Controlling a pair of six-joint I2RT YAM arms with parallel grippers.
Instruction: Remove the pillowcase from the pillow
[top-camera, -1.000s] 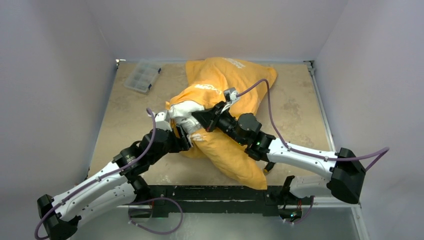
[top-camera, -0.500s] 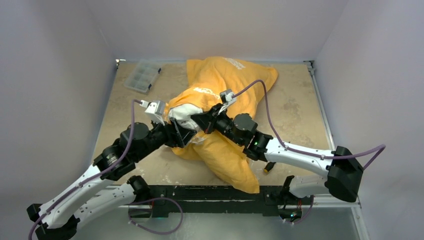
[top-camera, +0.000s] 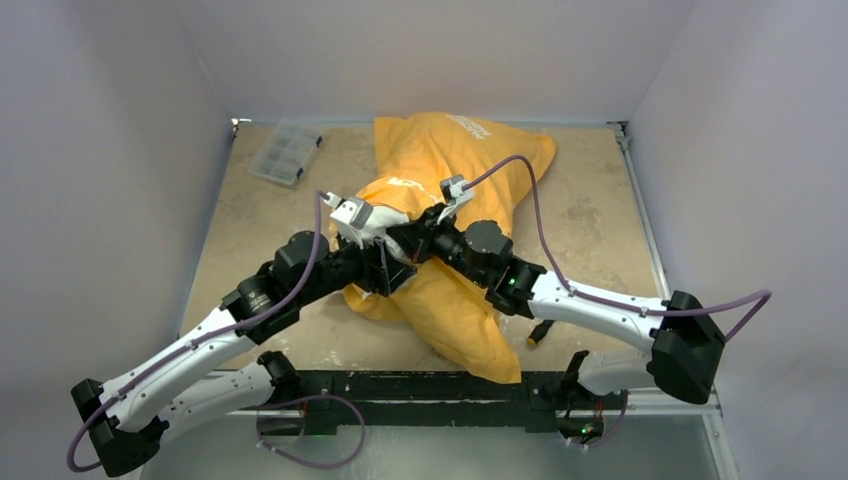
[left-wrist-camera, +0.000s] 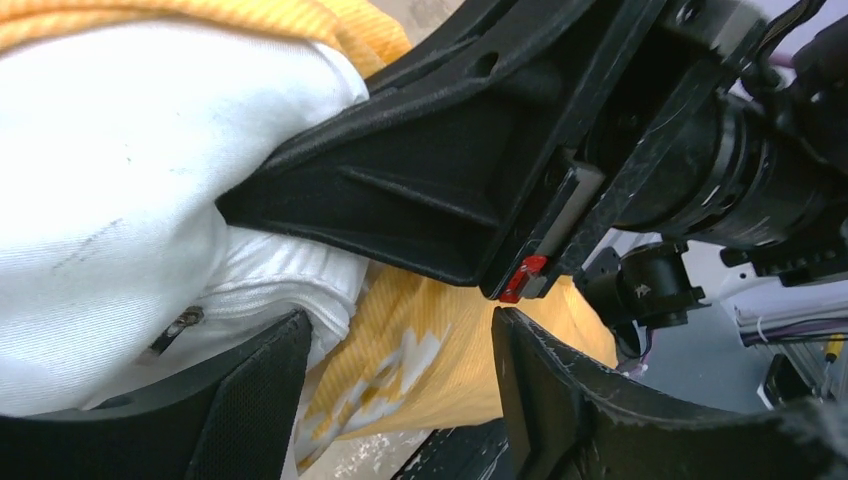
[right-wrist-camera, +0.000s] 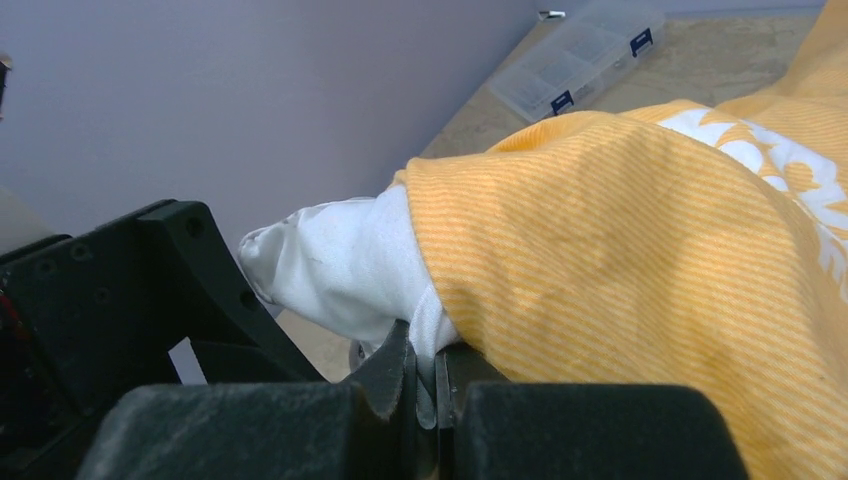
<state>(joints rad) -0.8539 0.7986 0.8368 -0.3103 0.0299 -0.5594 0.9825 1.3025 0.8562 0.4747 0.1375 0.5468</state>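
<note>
1. Two fingers of the right gripper (right-wrist-camera: 425, 375) were pressed together at the lower middle of the right wrist view, pinching a fold of white cloth from the pillow (right-wrist-camera: 340, 265) right at the edge of the pillowcase (right-wrist-camera: 650, 260).
2. Just left of it in the overhead view, the left gripper (left-wrist-camera: 395, 380) had its jaws apart. Orange cloth with white print lay in the gap, and one finger sat under the white bulge of the pillow. It clamped nothing.
3. Both grippers met at the middle of the overhead frame, the right gripper's black finger resting against the exposed pillow corner.
4. As a container, the pillowcase was a bright orange-yellow striped sack with white lettering. It held nearly all of the pillow, and only one white corner stuck out of its mouth toward the left of the frame. The filled sack ran diagonally from the upper middle to the lower middle of the table (top-camera: 600, 230).
5. A clear plastic box (top-camera: 285, 153) with blue latches lay in the upper left of the table, well apart from the cloth, its lid closed. Its compartments showed, but their contents were too small to tell.
6. A small dark tool (top-camera: 540, 333) with a yellow end lay near the lower right edge of the pillowcase.
</note>
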